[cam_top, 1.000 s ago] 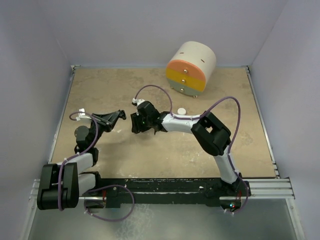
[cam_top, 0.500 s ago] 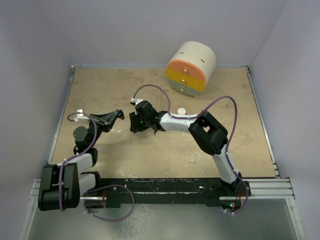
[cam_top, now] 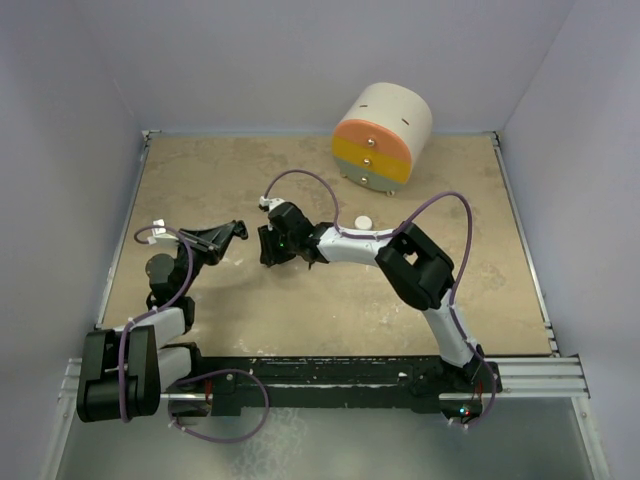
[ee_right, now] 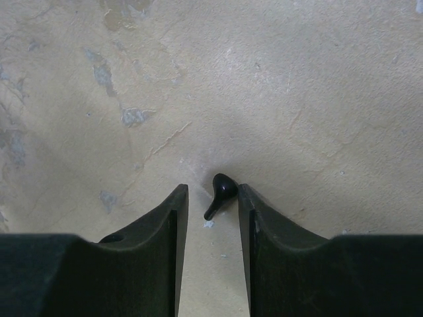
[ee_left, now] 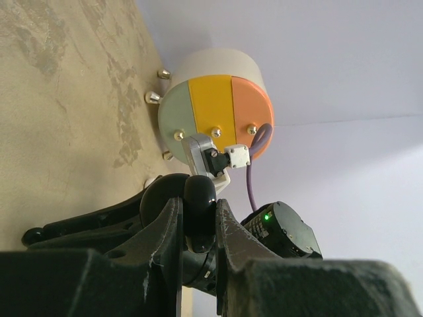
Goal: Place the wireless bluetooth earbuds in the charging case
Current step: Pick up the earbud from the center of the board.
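The table (cam_top: 300,320) carries a drawer unit (cam_top: 384,132) well beyond both sets of jaws, and it plays no part in the task. A small white piece (cam_top: 362,222) lies behind the right wrist. I cannot tell what it is.

Progress, as I judge it, is early to middle. The case is already picked up, but both earbuds are out on the table and not yet lifted. What is left is to pinch one earbud, carry it to the case and seat it, then do the same with the other.

The left gripper (ee_left: 198,221) is clamped on the case (ee_left: 198,198). The glossy black puck sits edge-on between the two fingers, with its top rising past their tips. It is held above the table, facing the right wrist.

The right gripper (ee_right: 211,193) points down at the table with its jaws a little apart. The earbud (ee_right: 223,186) is small and black. It lies on the table in the gap, at the level of the tips, with its bulb just beside one finger and its stem angled back into the gap. The other finger is clear of it. The fingers flank it but do not pinch it yet, and I cannot say whether the bulb touches the near finger.
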Robot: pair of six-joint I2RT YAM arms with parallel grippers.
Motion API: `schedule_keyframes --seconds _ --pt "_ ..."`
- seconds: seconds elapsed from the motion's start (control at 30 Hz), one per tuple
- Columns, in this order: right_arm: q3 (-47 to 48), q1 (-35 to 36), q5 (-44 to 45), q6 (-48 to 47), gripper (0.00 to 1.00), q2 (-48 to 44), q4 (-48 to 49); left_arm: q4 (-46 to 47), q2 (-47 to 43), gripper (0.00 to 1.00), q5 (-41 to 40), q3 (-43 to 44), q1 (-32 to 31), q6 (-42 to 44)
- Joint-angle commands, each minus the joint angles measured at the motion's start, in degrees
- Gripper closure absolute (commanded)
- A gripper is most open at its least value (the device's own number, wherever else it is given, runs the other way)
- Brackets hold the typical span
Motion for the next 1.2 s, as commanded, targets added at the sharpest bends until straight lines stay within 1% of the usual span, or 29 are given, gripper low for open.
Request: schedule_keyframes --seconds 0.0,0.13,0.27,0.47,0.6,0.7,0.9,1.17 --pt "1.22 0.54 2.32 -0.69 0.63 1.24 -3.47 3.91 -0.70 1.00 0.79 -0.32 0.70 -0.57" --pt "1.43 0.55 2.58 -0.99 0.67 1.67 -3.99 4.39 -0.09 1.00 0.90 -0.26 0.79 -0.55" --pt "1.63 0.63 2.58 -1.02 0.75 2.07 -4.21 4.85 0.44 1.00 0.98 -0.27 0.88 -0.75" --pt "1.69 0.63 2.79 -1.20 0.83 2.04 -4.28 5.14 0.95 1.00 1.02 -0.11 0.97 -0.62" --pt "0.86 0.61 0.94 -0.92 0.90 0.88 -2.20 5.30 1.68 1.00 1.42 0.30 0.97 -0.53" --pt "-0.23 0.49 1.93 -0.53 0.93 -0.90 -0.52 5.85 2.60 1.00 2.13 0.99 0.97 -0.76" --pt "-4.72 -0.58 2.73 -0.43 0.97 -6.39 5.83 8.08 5.46 1.00 4.43 2.55 0.97 -2.48" --pt "-9.83 -3.43 3.81 -1.18 0.98 -12.01 10.08 8.09 8.96 1.00 7.05 5.06 0.88 -3.21"
